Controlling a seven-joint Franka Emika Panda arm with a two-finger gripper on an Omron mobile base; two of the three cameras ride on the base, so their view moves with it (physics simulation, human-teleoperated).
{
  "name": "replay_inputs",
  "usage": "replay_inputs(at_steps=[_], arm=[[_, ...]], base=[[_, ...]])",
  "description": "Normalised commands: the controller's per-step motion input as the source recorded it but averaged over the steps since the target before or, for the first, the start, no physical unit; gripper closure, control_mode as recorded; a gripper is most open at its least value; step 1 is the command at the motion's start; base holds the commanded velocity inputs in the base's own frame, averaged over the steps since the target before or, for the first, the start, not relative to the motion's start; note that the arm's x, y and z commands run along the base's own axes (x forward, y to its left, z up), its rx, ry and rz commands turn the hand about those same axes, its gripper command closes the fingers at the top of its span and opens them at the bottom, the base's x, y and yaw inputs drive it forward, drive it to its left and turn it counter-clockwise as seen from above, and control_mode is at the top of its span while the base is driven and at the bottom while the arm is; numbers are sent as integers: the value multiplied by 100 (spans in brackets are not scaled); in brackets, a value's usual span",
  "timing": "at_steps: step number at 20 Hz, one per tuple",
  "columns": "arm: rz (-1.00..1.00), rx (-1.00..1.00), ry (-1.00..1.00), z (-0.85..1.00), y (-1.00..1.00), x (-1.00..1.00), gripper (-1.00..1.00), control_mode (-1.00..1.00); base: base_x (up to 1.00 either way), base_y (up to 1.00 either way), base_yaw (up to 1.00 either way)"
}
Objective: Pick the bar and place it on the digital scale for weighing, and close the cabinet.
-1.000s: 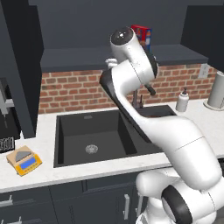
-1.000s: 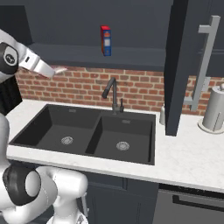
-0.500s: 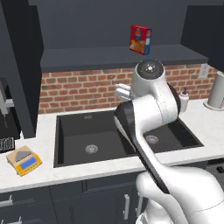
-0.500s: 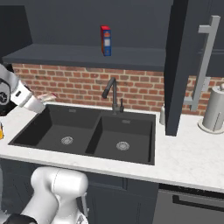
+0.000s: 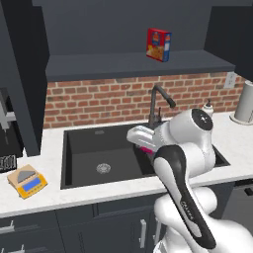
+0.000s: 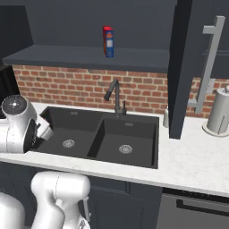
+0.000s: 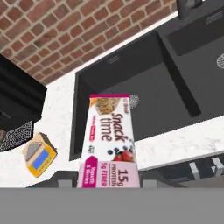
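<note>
My gripper [image 7: 108, 180] is shut on the bar [image 7: 109, 140], a flat pink and white wrapped bar that sticks out ahead of the fingers. The hand [image 5: 142, 138] hangs low over the black sink, with the bar's pink edge [image 5: 146, 150] just showing under it. The orange-yellow digital scale [image 5: 27, 181] sits on the white counter left of the sink, and lies lower left of the bar in the hand view [image 7: 39, 158]. The dark cabinet's door [image 6: 181, 67] stands open, edge-on, with its long silver handle [image 6: 209, 62].
A double black sink [image 6: 103, 134] with a dark faucet [image 5: 157, 101] lies below the hand. A red and blue box [image 5: 158, 44] stands on the shelf. A grey canister [image 6: 219, 112] stands at the far right. A dark appliance [image 5: 7, 146] stands behind the scale.
The arm has swung down from shelf height to low over the sink and back toward the base. The bar has stayed in the shut gripper.
</note>
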Motion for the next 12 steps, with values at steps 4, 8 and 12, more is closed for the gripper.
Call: replay_inputs(at_steps=[4, 8, 12], arm=[[53, 6, 0, -6, 50, 9, 100, -100], [49, 0, 0, 0, 68, 1, 100, -100], [47, -6, 0, 0, 71, 0, 100, -100]], base=[[0, 0, 0], [0, 0, 0], [0, 0, 0]])
